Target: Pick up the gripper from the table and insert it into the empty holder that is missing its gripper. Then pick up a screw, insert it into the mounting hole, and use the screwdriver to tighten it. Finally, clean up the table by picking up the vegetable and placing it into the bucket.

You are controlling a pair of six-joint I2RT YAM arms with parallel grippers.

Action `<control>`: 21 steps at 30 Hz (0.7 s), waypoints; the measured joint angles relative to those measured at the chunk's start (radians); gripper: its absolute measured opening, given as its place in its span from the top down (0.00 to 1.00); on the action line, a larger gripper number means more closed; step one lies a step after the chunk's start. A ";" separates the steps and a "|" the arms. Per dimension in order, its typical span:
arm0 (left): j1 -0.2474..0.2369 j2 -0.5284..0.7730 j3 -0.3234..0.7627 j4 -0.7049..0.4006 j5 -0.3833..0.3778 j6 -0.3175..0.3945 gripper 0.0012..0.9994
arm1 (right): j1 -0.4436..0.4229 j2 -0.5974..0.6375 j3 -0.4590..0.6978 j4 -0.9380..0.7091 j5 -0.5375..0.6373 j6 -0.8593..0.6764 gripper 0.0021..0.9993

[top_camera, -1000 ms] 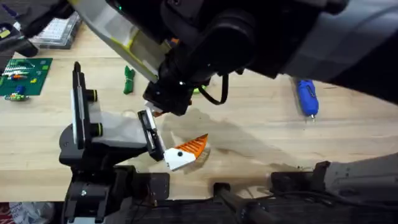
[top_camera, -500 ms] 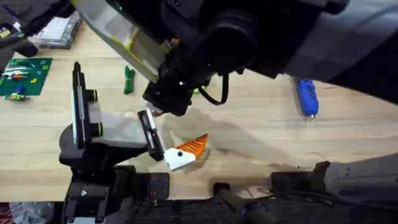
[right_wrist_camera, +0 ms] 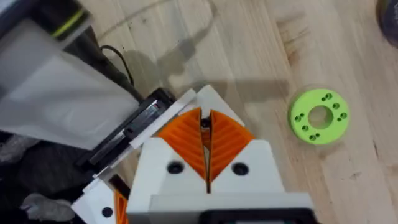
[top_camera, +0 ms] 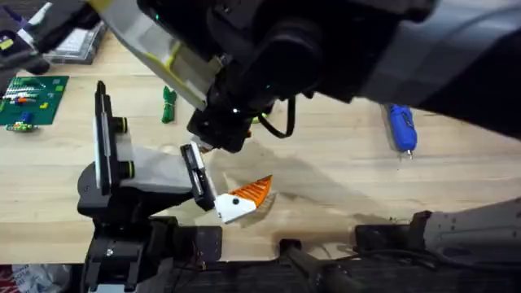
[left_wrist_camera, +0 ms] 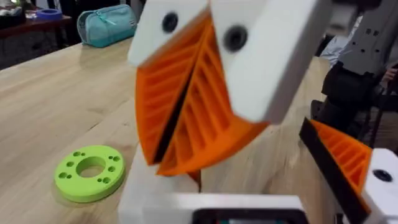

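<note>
Listing hazards first: the right gripper (right_wrist_camera: 205,121) has its orange fingers (right_wrist_camera: 186,140) pressed together on nothing we can make out, near the holder (top_camera: 195,175). If it came down unopened, we judge it would strike that bracket or the finger mounted on it. That piece is mounted on the holder's near end, its long axis diagonal, orange tip pointing far-right, white base near-left.

Lighting I see: even, bright overhead light on the pale wooden bench (top_camera: 342,187); soft shadows beneath the dark, blurred arm; close white-and-orange ribbed fingers (left_wrist_camera: 205,99) out of focus.
</note>
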 joint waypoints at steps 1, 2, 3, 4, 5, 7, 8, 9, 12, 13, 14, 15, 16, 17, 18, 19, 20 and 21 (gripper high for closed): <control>0.000 0.000 0.000 0.000 0.000 0.000 0.01 | 0.000 0.006 0.000 0.000 0.000 0.000 0.99; 0.000 0.000 0.000 0.000 0.000 0.000 0.01 | 0.000 0.012 0.000 0.000 0.000 0.000 0.99; 0.000 0.000 0.000 0.000 0.000 -0.001 0.01 | 0.000 0.017 0.000 0.000 0.000 0.000 0.99; 0.000 0.000 0.000 0.000 0.000 -0.003 0.01 | 0.000 0.021 0.000 0.001 0.000 0.000 0.99; 0.000 0.000 0.000 0.000 0.000 -0.004 0.01 | -0.001 0.021 0.000 0.002 0.000 0.000 0.99; 0.000 0.000 0.000 0.000 0.002 -0.004 0.01 | -0.001 0.021 0.000 0.001 0.000 0.000 0.99; 0.000 0.000 0.000 0.000 0.002 -0.004 0.01 | -0.001 0.021 0.000 0.001 0.000 0.000 0.99; 0.000 0.000 0.000 0.000 0.003 -0.004 0.01 | -0.001 0.021 0.000 0.001 0.000 0.000 0.99; 0.000 0.000 0.000 0.000 0.003 -0.004 0.01 | -0.001 0.021 0.000 -0.002 0.000 0.007 0.82; 0.000 0.000 0.000 0.000 0.003 -0.004 0.01 | -0.001 0.021 0.000 -0.002 0.000 0.008 0.77; 0.000 0.000 0.000 0.000 0.003 -0.004 0.01 | -0.001 0.021 0.000 -0.003 0.000 0.007 0.72; 0.000 0.000 0.000 0.000 0.003 -0.004 0.01 | -0.001 0.021 0.000 -0.003 0.001 0.007 0.68; 0.000 0.000 0.000 0.000 0.003 -0.004 0.01 | -0.002 0.021 0.000 -0.003 0.001 0.007 0.65; 0.000 0.000 0.000 0.000 0.003 -0.004 0.01 | -0.002 0.021 0.000 -0.004 0.002 0.007 0.61; 0.000 0.000 0.000 0.000 0.003 -0.004 0.01 | -0.003 0.021 0.000 -0.004 0.003 0.009 0.56; 0.000 0.000 0.000 0.000 0.001 -0.008 0.01 | -0.010 0.021 0.000 -0.006 0.019 0.013 0.34; 0.000 0.000 0.000 0.000 0.000 -0.009 0.01 | -0.012 0.021 0.000 -0.007 0.022 0.014 0.30; 0.000 0.000 0.000 0.000 0.000 -0.010 0.01 | -0.013 0.021 0.000 -0.007 0.025 0.015 0.27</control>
